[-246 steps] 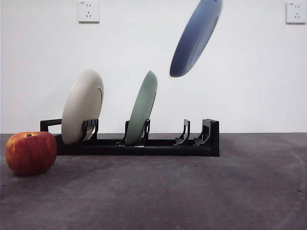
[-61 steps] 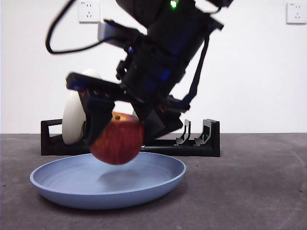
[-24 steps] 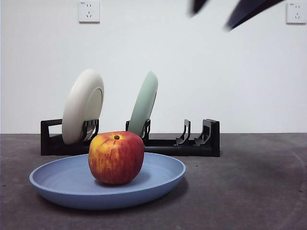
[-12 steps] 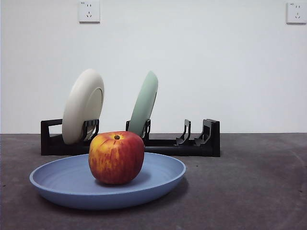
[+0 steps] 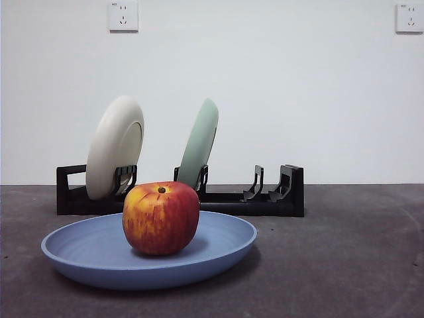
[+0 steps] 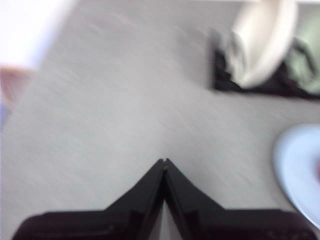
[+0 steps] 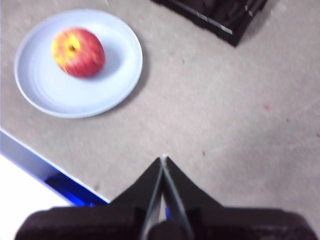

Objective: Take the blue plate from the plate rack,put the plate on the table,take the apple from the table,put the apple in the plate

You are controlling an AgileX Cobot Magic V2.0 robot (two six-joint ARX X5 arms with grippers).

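The blue plate (image 5: 218,255) lies flat on the table (image 5: 344,265) in front of the plate rack (image 5: 265,199). The red and yellow apple (image 5: 161,218) rests upright in the plate, near its middle. The right wrist view shows the apple (image 7: 78,52) in the plate (image 7: 55,92) from above and a corner of the rack (image 7: 220,17). My right gripper (image 7: 163,159) is shut and empty, high above bare table, well away from the plate. My left gripper (image 6: 164,162) is shut and empty over bare table; the plate's edge (image 6: 295,170) and the rack (image 6: 235,82) show blurred.
A cream-white plate (image 5: 114,147) and a pale green plate (image 5: 199,142) stand in the rack's left and middle slots. The rack's right-hand slots hold nothing. Two wall sockets (image 5: 123,16) sit on the white back wall. The table's near edge (image 7: 45,167) shows in the right wrist view.
Earlier dark arm tips showed at the top of the front view; they have left it. The apple and the plate have not moved.
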